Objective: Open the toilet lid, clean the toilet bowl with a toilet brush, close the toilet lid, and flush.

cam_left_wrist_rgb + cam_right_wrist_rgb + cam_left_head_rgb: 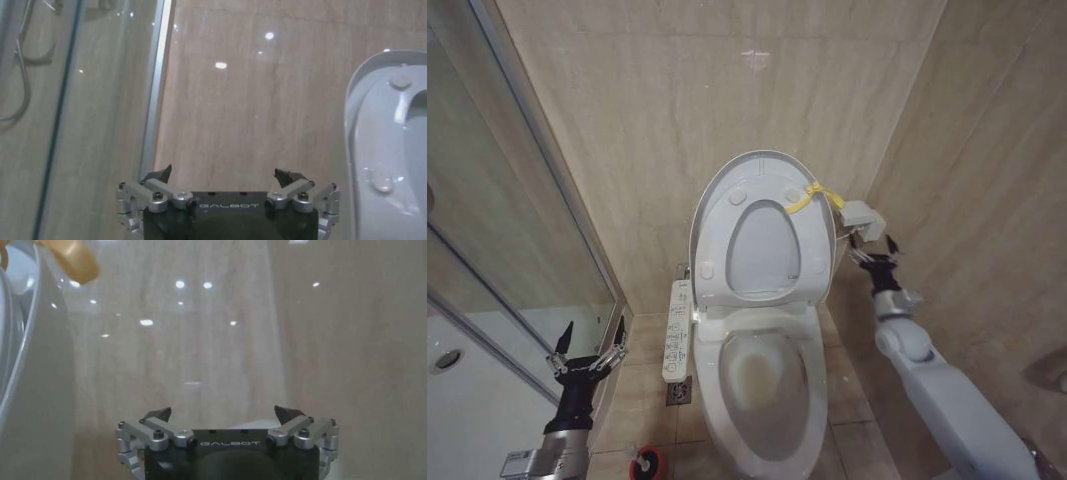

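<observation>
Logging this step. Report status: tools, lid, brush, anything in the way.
Left tool open, low beside the shower glass. Right tool open, beside raised toilet lid. Toilet bowl exposed, stained. Toilet brush in holder on floor. Nothing in the way.

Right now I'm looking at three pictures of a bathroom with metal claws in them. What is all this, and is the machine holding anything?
It is a two-armed robot. The wide picture comes from a camera on its head, looking down at a toilet bowl whose toilet lid stands raised against the wall, a yellow ribbon at its edge. The other two come from cameras on its wrists. The left gripper hangs low beside the glass shower wall; the right gripper is up near the ribbon. Both are open and hold nothing. A red brush holder sits on the floor.
</observation>
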